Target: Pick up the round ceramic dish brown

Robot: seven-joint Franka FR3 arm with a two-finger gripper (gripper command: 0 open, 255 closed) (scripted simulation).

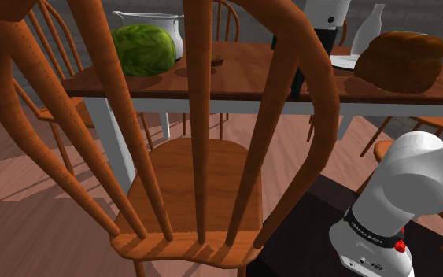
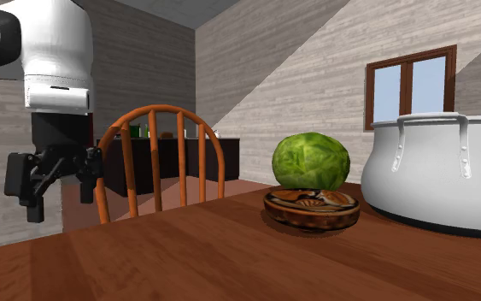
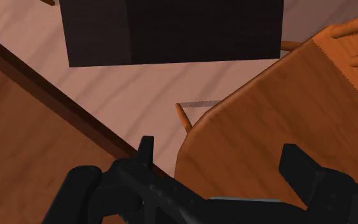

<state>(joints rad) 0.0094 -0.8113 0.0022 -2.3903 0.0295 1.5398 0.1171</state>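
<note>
Wooden table (image 2: 230, 256) in a plank-walled room: we see the brown dish (image 2: 312, 209) sitting untouched before a cabbage (image 2: 311, 161), just beside a white pot (image 2: 439, 171). Jaws spread (holding nothing) hang near the table's edge, well apart from the dish; approach, grasp and lift all remain, we judge.

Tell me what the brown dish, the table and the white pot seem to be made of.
The brown dish looks like glazed ceramic: glossy, mottled brown and cream. The table looks like polished wood: reddish, with grain streaks. The white pot is plain, smooth white; enamel or ceramic, I cannot tell.
</note>
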